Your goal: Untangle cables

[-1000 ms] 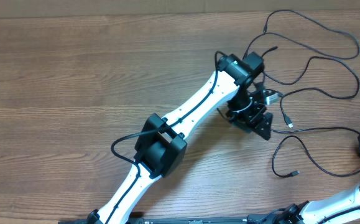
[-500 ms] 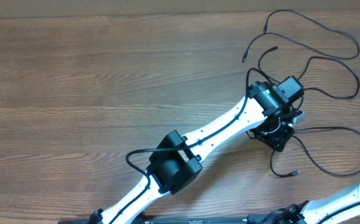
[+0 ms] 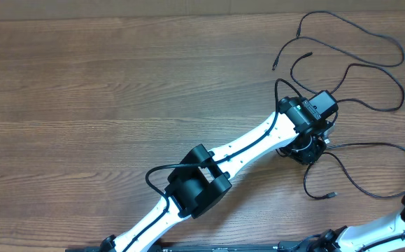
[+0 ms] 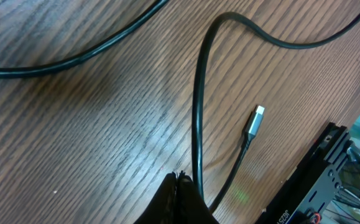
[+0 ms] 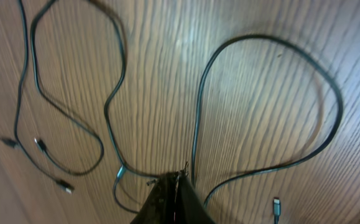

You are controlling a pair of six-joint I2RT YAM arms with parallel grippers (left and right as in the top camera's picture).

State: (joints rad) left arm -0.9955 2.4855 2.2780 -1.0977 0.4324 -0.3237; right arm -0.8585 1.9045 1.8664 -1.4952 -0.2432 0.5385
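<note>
Cables (image 3: 380, 109) lay loose on worktop (image 3: 83, 84), looped beyond and beside left claw (image 4: 178, 186). Left claw down at worktop, jaws closed, one strand (image 4: 198, 124) running straight to its tips. Likely pinched so it could be drawn free of loops; grip itself not confirmable. Silver-tipped plug (image 4: 254, 120) lay just beside that strand, near left claw. Right claw (image 5: 176, 183) closed, apparently empty, held high, well apart from left claw, probably to keep clear.

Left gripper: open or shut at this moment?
Shut. In the left wrist view the left gripper has its tips together. A black cable runs right up to them; cannot tell whether it is pinched.
</note>
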